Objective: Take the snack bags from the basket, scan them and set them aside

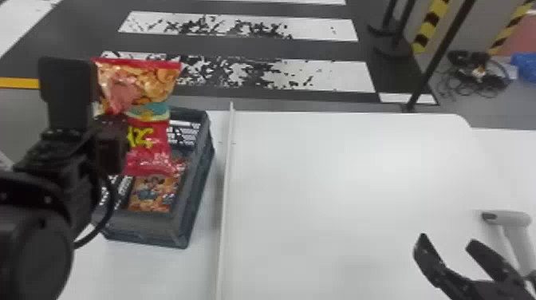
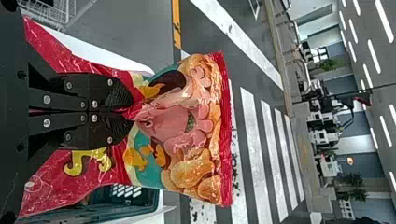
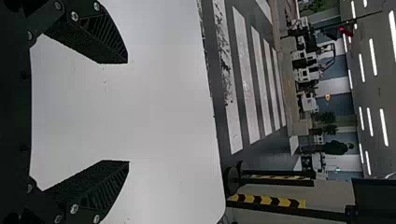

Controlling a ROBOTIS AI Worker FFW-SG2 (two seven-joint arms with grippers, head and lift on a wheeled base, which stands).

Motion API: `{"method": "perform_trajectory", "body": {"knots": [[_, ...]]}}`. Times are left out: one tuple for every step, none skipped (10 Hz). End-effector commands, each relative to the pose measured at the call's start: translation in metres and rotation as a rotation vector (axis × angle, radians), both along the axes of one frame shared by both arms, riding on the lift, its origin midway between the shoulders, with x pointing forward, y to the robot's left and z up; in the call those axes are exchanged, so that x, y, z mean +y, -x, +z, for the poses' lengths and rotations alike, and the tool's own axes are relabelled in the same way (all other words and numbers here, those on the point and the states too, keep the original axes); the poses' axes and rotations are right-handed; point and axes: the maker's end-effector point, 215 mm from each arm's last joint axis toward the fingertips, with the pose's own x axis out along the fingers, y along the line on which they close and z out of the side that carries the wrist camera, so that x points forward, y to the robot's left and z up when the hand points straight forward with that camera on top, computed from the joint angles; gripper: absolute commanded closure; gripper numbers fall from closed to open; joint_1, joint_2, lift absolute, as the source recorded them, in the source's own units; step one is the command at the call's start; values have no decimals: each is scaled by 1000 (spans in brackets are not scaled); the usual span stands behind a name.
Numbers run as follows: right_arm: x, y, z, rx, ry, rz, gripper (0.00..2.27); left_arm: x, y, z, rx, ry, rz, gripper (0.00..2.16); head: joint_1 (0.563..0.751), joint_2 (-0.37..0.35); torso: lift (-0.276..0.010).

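It's the picking step, left claw (image 2: 132, 112) clamped on a snack bag (image 2: 187, 135) above the basket (image 1: 139, 229) at left, and the wide-apart right claw (image 1: 447, 242) probably needs the scanner (image 1: 514, 219) next!

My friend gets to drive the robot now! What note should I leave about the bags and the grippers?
Left gripper: shut on a red snack bag, held up at the basket.
Right gripper: open and empty, over the white table.
Scanner: on the table's right side.
Done: one bag gripped.
Left: scan it, set it aside, then do the orange packet in the basket.
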Motion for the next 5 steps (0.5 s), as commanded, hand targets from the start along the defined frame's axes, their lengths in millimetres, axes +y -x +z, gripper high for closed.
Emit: {"method": "perform_trajectory", "body": {"knots": [[-2, -1, 4, -15, 2, -5, 171, -19, 2, 13, -31, 64, -50, 1673, 695, -17, -75], [-6, -3, 8, -37, 3, -13, 171, -42, 3, 12, -27, 119, -109, 1669, 695, -32, -75], [-10, -5, 12, -52, 9, -20, 171, -69, 5, 9, -17, 178, -187, 1673, 695, -67, -75], [-17, -9, 22, -82, 20, -29, 171, -86, 8, 2, 3, 212, -235, 1669, 695, -93, -75], [-25, -16, 41, -147, 32, -45, 171, -108, 11, -7, 29, 244, -293, 1673, 695, -141, -75]]}}
